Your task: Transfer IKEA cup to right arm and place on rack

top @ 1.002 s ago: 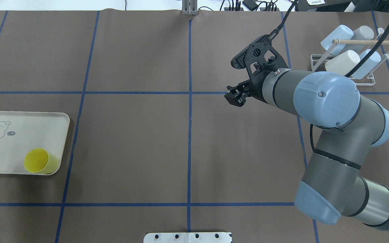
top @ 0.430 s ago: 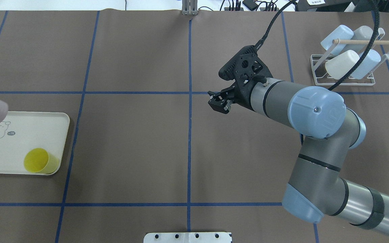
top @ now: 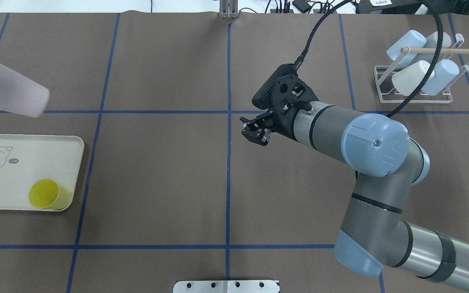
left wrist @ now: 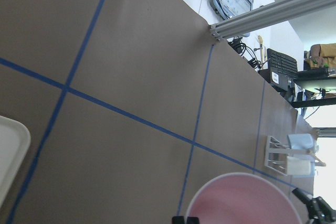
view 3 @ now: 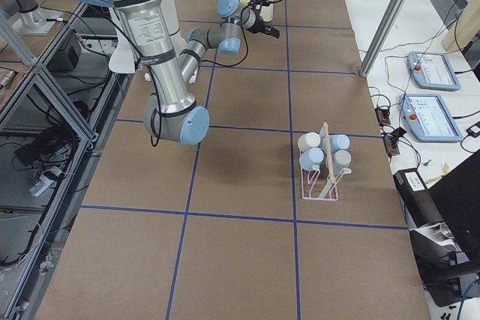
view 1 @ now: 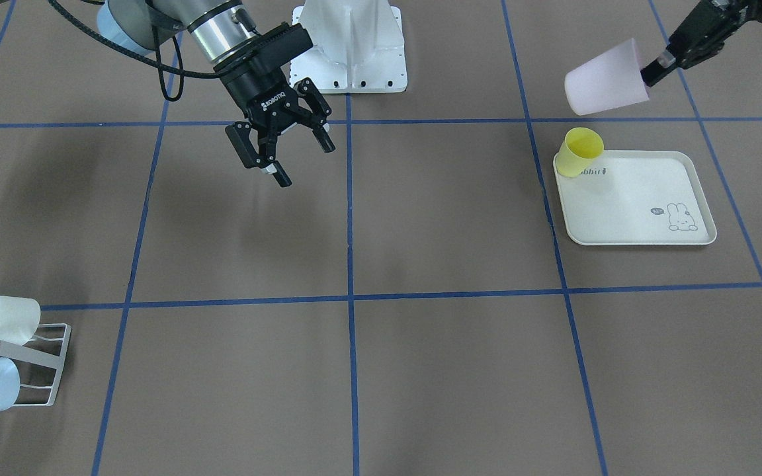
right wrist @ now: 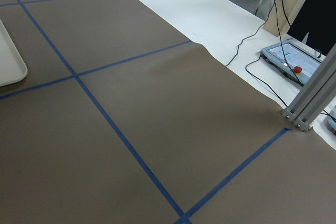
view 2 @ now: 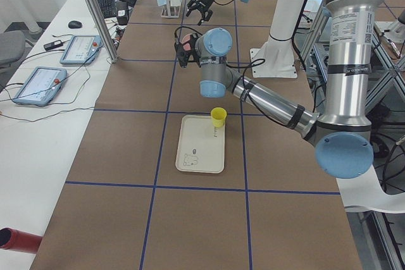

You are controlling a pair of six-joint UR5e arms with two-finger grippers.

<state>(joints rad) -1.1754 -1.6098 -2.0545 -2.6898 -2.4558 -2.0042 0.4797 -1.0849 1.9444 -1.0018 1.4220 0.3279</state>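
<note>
Handover pending: pink cup [view 1: 606,78] up in the air
I have the left gripper [view 1: 653,69] pinching its rim, sideways just beyond the tray [view 1: 639,218], closed end pointing outward, I reckon for an easy take; the right gripper [view 1: 305,163] hangs mid-table, fingers spread and empty, well apart from the rack [top: 381,83]

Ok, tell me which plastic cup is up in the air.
The pale pink cup, held by the left gripper. The yellow cup stands on the cream tray; the rest sit on the white wire rack.
</note>
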